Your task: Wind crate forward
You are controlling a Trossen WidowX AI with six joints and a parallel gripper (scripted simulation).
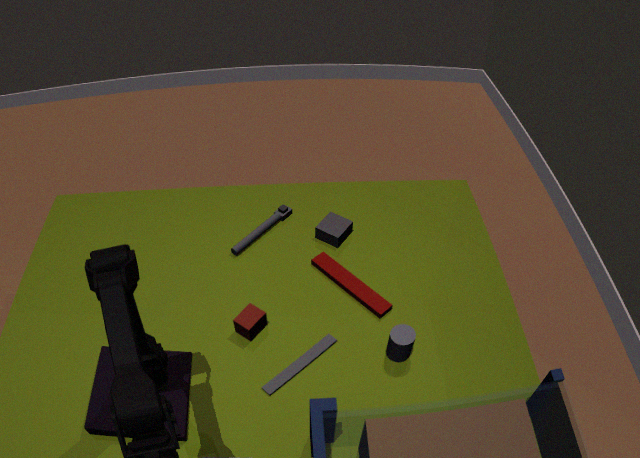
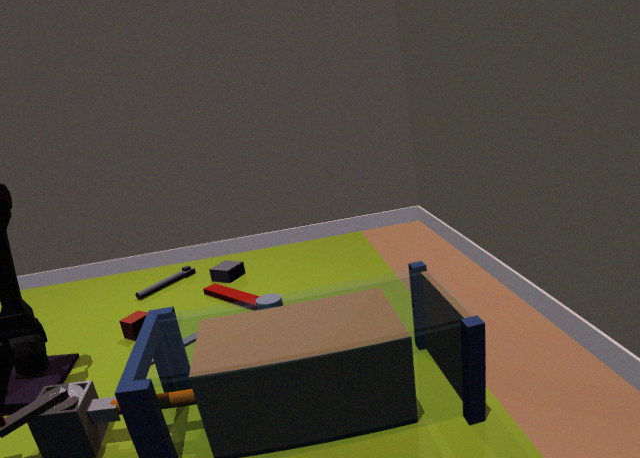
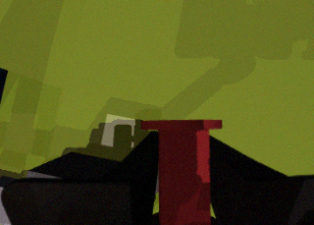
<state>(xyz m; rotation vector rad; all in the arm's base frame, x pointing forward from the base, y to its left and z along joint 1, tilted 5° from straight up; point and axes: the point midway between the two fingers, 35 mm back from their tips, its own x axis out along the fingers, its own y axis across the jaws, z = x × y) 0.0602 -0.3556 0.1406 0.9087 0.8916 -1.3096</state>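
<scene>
The crate sits flat inside the clear-panelled cubby. A gap shows between its front and the blue frame at the mouth. An orange strap spans that gap towards the grey winch. The winch handle's grey arm lies across the winch top and reaches out to the left edge of the exterior view. My gripper is shut on the handle's red grip, which stands between the black fingers. The gripper is outside the top and exterior views, and the key in the hole is hidden.
A grey rod tool, grey block, red bar, grey cylinder, red block and thin grey strip lie on the green mat. The dark arm base is beside the winch.
</scene>
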